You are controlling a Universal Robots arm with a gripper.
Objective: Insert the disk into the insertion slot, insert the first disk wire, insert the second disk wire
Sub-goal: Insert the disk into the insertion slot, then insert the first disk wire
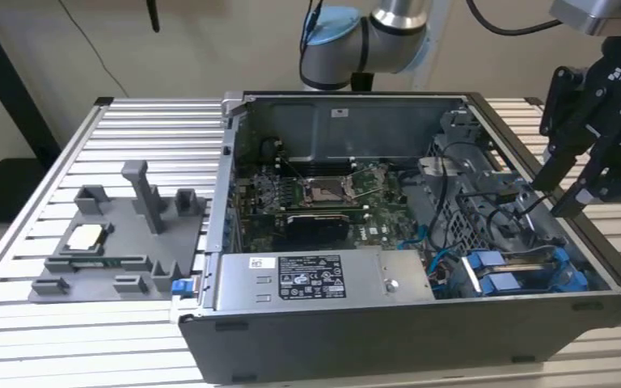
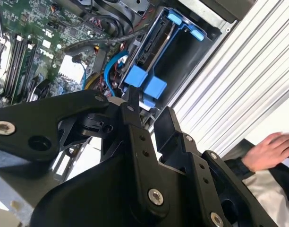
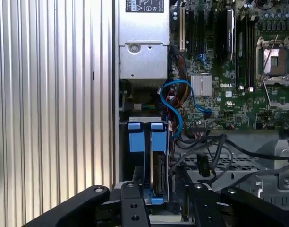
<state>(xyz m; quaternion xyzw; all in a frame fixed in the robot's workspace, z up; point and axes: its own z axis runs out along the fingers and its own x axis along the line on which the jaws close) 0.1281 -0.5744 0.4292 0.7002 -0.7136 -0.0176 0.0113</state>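
Closest to the lens in both wrist views is the black gripper (image 2: 149, 101). Its jaws stand apart with nothing clamped between them. In the exterior view it hangs above the computer case, over the case wall on the exterior view's right.

A ribbed metal table (image 1: 127, 129) carries everything. The open computer case (image 1: 397, 339) lies on it and is the biggest container.

Inside the case, from largest down:
- a green motherboard (image 1: 322, 194) covers the case floor, towards the back wall;
- a silver power-supply box (image 1: 322, 279) sits against the case's front wall;
- the insertion slot (image 2: 184, 56), a grey bay, occupies the case's front corner on the exterior view's right, beside the power-supply box;
- the disk (image 3: 159, 172) stands on edge in that slot, directly below the parted jaws, with two blue tabs (image 3: 136, 141) at its end;
- a blue cable (image 3: 175, 104) loops between the slot and the motherboard;
- black wires (image 3: 215, 146) lie loose over the cage next to the disk; whether any is plugged in, I cannot tell.

Outside the case, on the exterior view's left, rests a grey fixture plate (image 1: 106, 242) holding a small pale part. A person's hand (image 2: 272, 146) shows beyond the table edge.
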